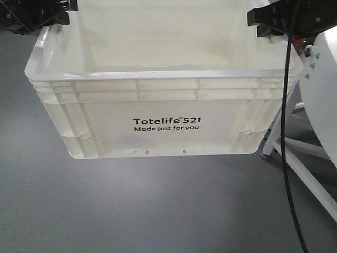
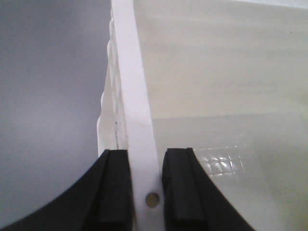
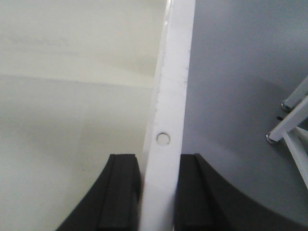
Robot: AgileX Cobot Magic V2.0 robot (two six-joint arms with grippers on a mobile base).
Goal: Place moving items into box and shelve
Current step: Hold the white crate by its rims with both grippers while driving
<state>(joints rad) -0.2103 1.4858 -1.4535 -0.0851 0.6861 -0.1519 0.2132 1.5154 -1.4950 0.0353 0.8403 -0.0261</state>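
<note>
Grey floor below; the white box hangs clear of it, left gripper and right gripper each with jaws clamped on a side rim. No items visible inside; shelving judged outstanding.

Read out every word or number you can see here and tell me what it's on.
"Totelife 521" (tiny TM mark after Totelife): front wall of the white box.
"Made just for you": directly beneath, same wall.
Faint marking on the box's inner wall: too faint to read.
</note>
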